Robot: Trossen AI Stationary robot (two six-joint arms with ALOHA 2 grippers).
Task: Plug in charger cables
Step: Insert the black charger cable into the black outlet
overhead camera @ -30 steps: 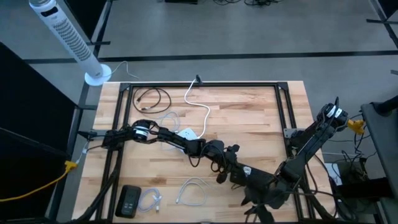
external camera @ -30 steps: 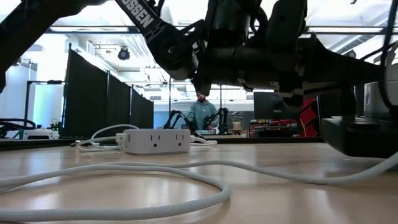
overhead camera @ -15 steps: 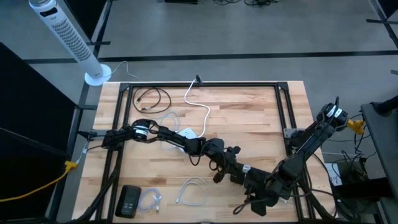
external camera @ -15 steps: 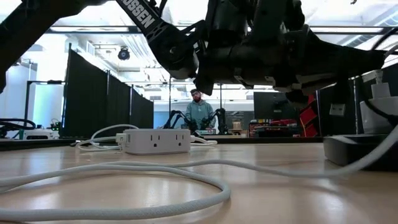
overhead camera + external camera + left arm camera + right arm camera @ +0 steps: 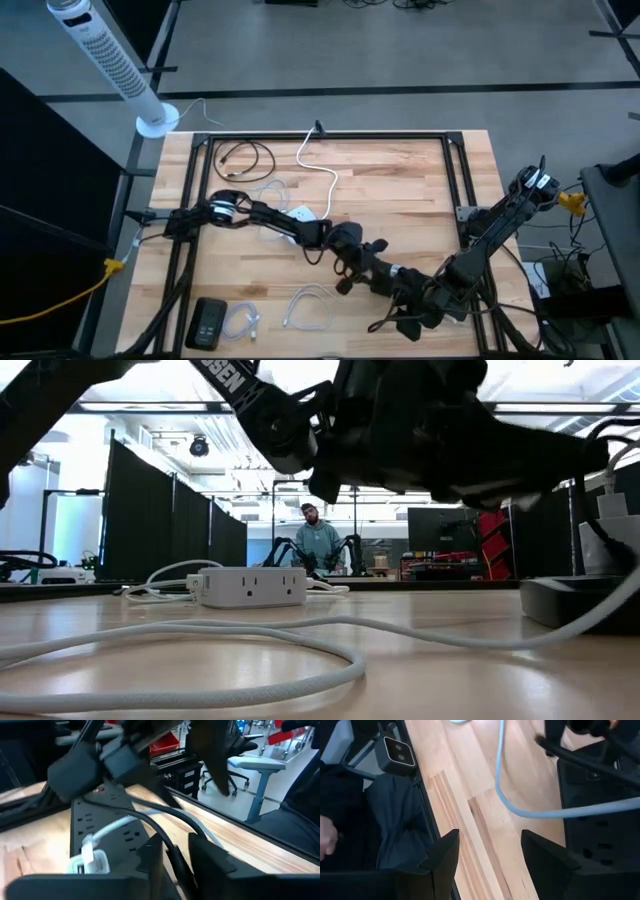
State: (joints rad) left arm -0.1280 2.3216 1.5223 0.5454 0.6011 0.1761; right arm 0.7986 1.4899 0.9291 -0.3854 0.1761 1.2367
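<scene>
A black power strip (image 5: 107, 822) lies on the wooden table under both arms. A white adapter (image 5: 92, 862) with a white cable is plugged into it. My left gripper (image 5: 175, 857), at the table's middle (image 5: 352, 262), is open, and a thin black charger cable (image 5: 150, 817) runs between its fingers. My right gripper (image 5: 490, 855), near the front edge (image 5: 392, 322), is open over bare wood beside a pale cable (image 5: 520, 810). Other charger cables lie coiled: black (image 5: 245, 158), white (image 5: 310, 308), translucent (image 5: 243, 322). My left gripper has the black cable's run (image 5: 172, 852) between its two parted fingers, which lie across it well above the power strip. Whether either finger touches the cable, I cannot tell.
A white socket cube (image 5: 250, 585) with its thick white cord (image 5: 320, 170) sits left of centre. A black device (image 5: 208, 322) lies at the near left corner. A black metal frame (image 5: 330, 137) borders the table. A white tower fan (image 5: 110, 60) stands off the far left corner.
My right gripper has rolled about its own line and shifted a little toward the table's far side. In the low view its dark bulk has lifted off the right side, uncovering the power strip's end and the white adapter there.
</scene>
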